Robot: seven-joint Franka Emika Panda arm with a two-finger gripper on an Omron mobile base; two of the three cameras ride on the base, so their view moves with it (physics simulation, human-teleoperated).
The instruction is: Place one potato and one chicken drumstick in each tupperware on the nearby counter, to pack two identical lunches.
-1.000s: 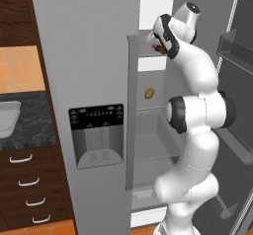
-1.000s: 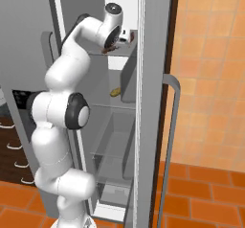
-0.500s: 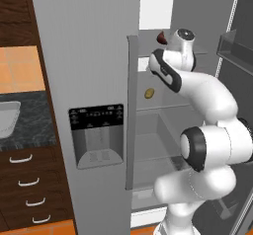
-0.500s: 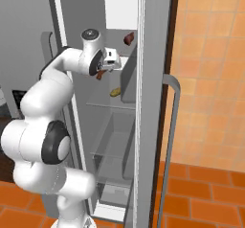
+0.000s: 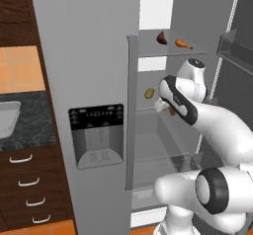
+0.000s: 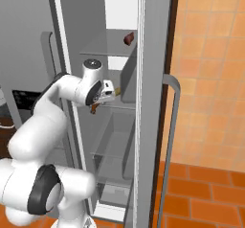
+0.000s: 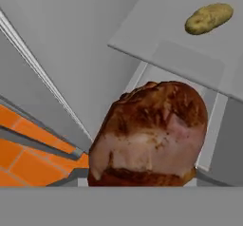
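Holding a browned meat piece (image 7: 152,135), the gripper (image 5: 166,107) hangs just in front of the open fridge (image 5: 94,56), at the centre of the left base view. In the hand view, the meat takes up the lower middle of the frame and hides the fingertips. You cannot see the jaws themselves. Because the meat sits at the hand with no shelf under it, the gripper is judged to be clenched on it. In the right base view the same piece (image 6: 94,108) shows as a small red-brown scrap below the hand, left of centre. Its thick, rounded end suggests a chicken drumstick, though its thin end is out of sight.

A potato (image 5: 149,93) lies on the middle shelf (image 5: 143,111), just left of the gripper, and in the hand view it sits at the upper right (image 7: 209,18). On the upper shelf (image 5: 148,51), an orange chicken drumstick (image 5: 183,44) lies beside a dark red lump (image 5: 161,37), top centre of the frame.

At the left edge of the left base view, a pale tray shape (image 5: 7,120) rests on the dark counter (image 5: 37,125). It is cut off by the frame, so you cannot tell whether it is a tupperware.

By this reading, nothing is packed yet. One piece is in hand, and the potato and orange drumstick wait in the fridge.
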